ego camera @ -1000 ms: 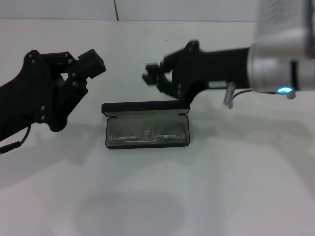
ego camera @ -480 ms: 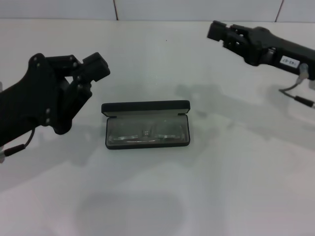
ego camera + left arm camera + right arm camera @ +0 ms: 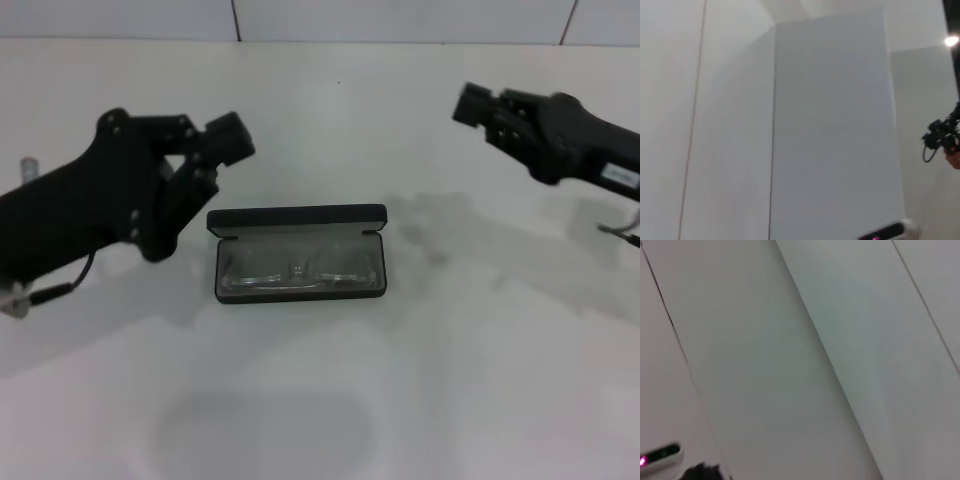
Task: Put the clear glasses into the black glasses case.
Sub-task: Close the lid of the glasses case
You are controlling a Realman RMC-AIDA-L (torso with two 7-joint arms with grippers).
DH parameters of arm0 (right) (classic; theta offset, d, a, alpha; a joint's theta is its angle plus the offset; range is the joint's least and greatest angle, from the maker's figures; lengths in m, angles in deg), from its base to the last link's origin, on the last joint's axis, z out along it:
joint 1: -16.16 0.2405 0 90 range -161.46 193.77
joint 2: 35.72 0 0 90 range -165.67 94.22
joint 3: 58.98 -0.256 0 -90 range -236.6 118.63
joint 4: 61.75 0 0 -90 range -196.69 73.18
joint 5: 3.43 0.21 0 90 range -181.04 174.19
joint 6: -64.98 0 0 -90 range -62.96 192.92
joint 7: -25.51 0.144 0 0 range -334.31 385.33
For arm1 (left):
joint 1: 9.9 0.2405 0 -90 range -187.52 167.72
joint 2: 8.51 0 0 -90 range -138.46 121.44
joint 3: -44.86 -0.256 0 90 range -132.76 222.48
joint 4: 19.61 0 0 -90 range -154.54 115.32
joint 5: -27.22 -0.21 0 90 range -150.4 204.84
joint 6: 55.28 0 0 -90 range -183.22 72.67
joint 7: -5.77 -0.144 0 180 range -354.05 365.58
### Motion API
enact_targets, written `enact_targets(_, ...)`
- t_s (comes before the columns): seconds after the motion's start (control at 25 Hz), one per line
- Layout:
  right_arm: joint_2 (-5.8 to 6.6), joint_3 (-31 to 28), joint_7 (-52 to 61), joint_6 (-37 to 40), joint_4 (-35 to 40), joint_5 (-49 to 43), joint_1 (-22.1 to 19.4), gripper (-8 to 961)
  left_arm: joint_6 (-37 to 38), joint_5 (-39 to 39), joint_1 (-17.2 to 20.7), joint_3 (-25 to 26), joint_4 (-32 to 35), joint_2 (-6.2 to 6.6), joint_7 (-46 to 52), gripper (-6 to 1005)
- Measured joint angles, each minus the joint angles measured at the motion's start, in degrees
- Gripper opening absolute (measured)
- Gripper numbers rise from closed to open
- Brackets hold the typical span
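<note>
Clear glasses [image 3: 298, 270] lie folded inside the black glasses case [image 3: 297, 253], resting on its grey lining with the lenses side by side along its length, and the case sits open on the white table [image 3: 420, 380] with its lid standing up along the far edge. Neither has shifted over the last second. What has changed is my arms: a second ago my right gripper [image 3: 475, 105] hung just behind the lid, high above the table; half a second ago it had swung far out to the right and up, and now it sits a little lower and nearer, well apart from the case on my right side, holding nothing. Its fingers are nearly closed. My left gripper [image 3: 225, 145] has crept in from the left and now hovers just beyond the case's left far corner, above the table and not touching the lid, also empty; its fingers are nearly closed too. My two wrist cameras look away from the table at pale wall panels, and the left one catches a small dark piece of equipment [image 3: 942, 140] at the frame's edge.
</note>
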State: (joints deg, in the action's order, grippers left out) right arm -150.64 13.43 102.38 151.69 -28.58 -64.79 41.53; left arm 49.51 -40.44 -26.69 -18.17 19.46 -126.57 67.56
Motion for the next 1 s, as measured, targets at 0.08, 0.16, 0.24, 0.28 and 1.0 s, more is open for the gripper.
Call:
enact_targets(0.08,0.76,-0.07,-1.77,0.89,0.22,-1.25,-1.31,119,-2.56,-0.23,-1.45,0.02,0.28,0.64,3.71,56)
enact_targets(0.16,1.34,-0.11,-2.6,1.39,0.16,-1.89,-2.26,121,-5.37,-0.49,-3.65,0.01,0.42,1.6,7.49,56)
enact_targets(0.24,1.61,-0.23,-3.09,1.66,-0.14,-2.01,-3.19,165,-8.48,-0.94,-6.06,0.01,0.43,2.54,10.39,56)
enact_targets(0.28,1.64,-0.36,-3.52,1.77,-0.22,-2.01,-3.64,188,-10.07,-1.76,-7.4,0.03,0.47,2.96,11.49,56)
enact_targets(1.0,1.49,-4.78,-11.3,5.36,-2.03,-8.14,-8.24,499,-31.24,-36.05,-21.14,-0.3,4.44,1.31,26.4,54)
